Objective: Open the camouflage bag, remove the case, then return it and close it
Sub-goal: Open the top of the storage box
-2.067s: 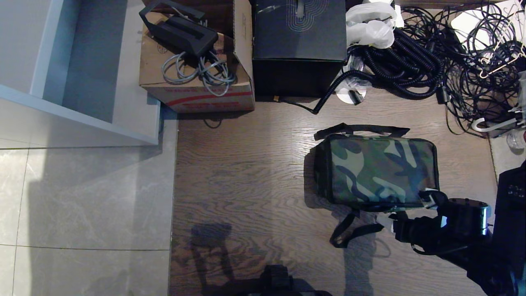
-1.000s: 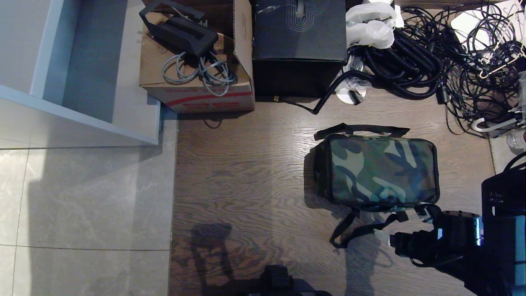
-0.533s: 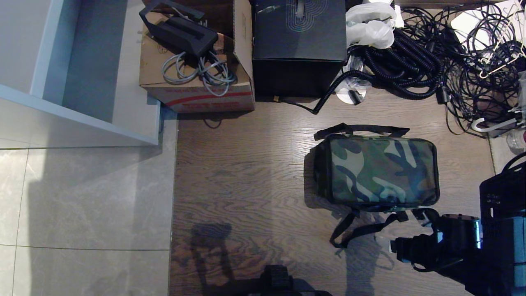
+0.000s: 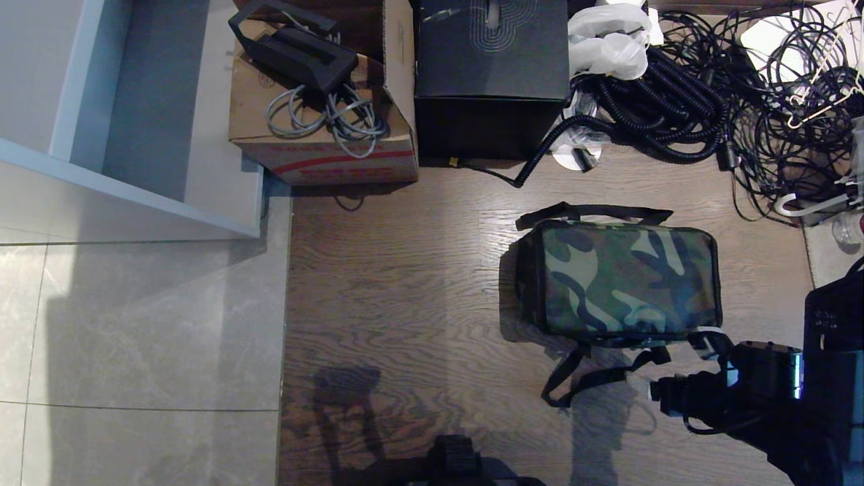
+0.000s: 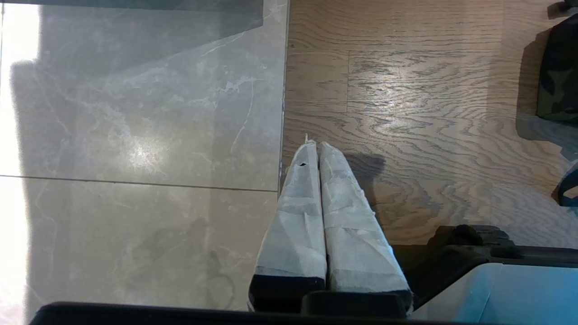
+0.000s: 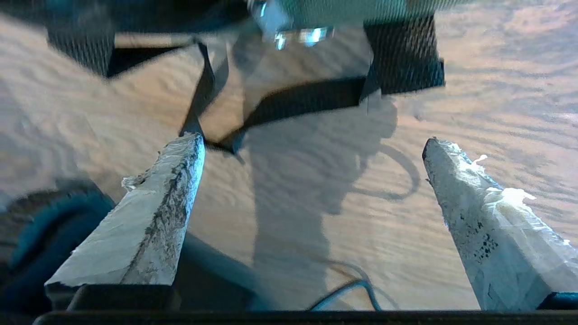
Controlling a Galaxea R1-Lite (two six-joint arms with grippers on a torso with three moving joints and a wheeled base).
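While camouflage bag (image 4: 624, 282) sits zipped on floor, right gripper (image 4: 675, 368) hovers at near right corner, fingers spread, presumably lining up for zip pull (image 6: 291, 34); left gripper (image 5: 316, 149) pressed together, parked.

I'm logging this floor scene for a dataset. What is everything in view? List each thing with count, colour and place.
camouflage bag: one, green-brown-black, closed, on the wood floor right of centre
bag straps: two, black, on the floor near the bag
cardboard box: one, brown, far left, grey cables on top
black cube box: one, beside the cardboard box
cable pile: black, far right
plastic bags: white, by the cables
left gripper: shut, over the floor
right gripper: open, empty, near the bag's near right corner
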